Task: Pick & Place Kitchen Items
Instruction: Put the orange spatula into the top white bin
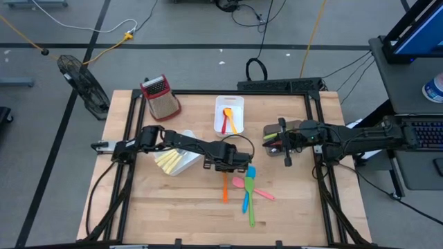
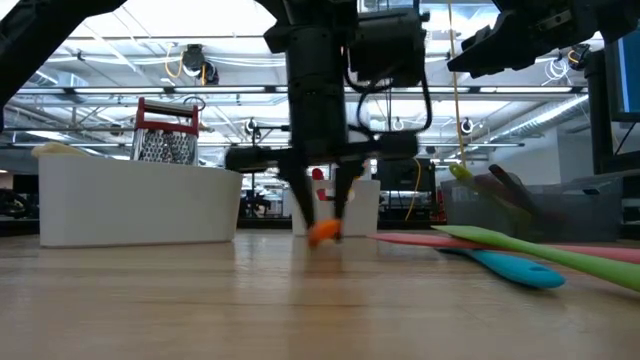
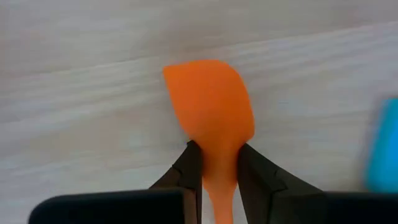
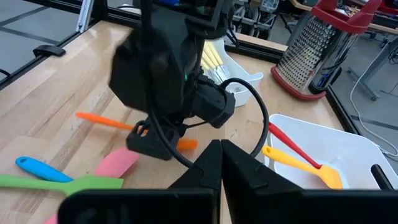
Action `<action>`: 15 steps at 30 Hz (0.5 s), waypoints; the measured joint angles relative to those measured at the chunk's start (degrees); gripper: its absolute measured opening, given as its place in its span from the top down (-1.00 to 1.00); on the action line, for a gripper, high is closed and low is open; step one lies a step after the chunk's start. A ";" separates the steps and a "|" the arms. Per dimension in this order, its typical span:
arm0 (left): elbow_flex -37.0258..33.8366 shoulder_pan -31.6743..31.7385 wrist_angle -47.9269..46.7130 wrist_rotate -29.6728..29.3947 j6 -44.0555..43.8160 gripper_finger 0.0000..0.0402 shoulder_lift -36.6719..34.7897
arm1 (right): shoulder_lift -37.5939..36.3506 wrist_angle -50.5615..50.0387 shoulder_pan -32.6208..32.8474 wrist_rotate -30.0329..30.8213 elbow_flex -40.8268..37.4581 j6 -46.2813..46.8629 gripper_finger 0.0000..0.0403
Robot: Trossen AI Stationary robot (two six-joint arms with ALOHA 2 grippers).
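Left gripper (image 3: 214,171) low over mid-tabletop (image 1: 173,200), fingers (image 3: 189,168) pinching the neck of the orange spatula (image 3: 211,112); smooth matte blade points ahead of the fingers, slim handle runs back between them. It is held just above pale wood grain. Right gripper (image 4: 221,163) hovers near the white bin (image 4: 348,146), fingers pressed together

Open wood at the table's front and left; the middle and back are crowded.

The left gripper (image 1: 227,166) stands low over the orange spatula (image 1: 225,187), its arm lying across the bin of yellow pieces (image 1: 176,162). Just beside it, the pink spatula (image 1: 252,187), blue spoon (image 1: 247,190) and green utensil (image 1: 250,207) overlap. Behind stand the grater (image 1: 160,97), white bin (image 1: 229,115) and right gripper (image 1: 282,142).
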 joint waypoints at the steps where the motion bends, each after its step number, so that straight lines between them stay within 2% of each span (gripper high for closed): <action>1: 0.00 0.06 0.24 -0.22 0.40 0.71 -0.42 | 0.00 -0.02 0.00 0.01 0.00 0.00 1.00; 15: 0.14 0.56 -0.54 0.71 2.72 0.71 -1.70 | 0.00 -0.09 0.00 0.00 0.00 0.02 1.00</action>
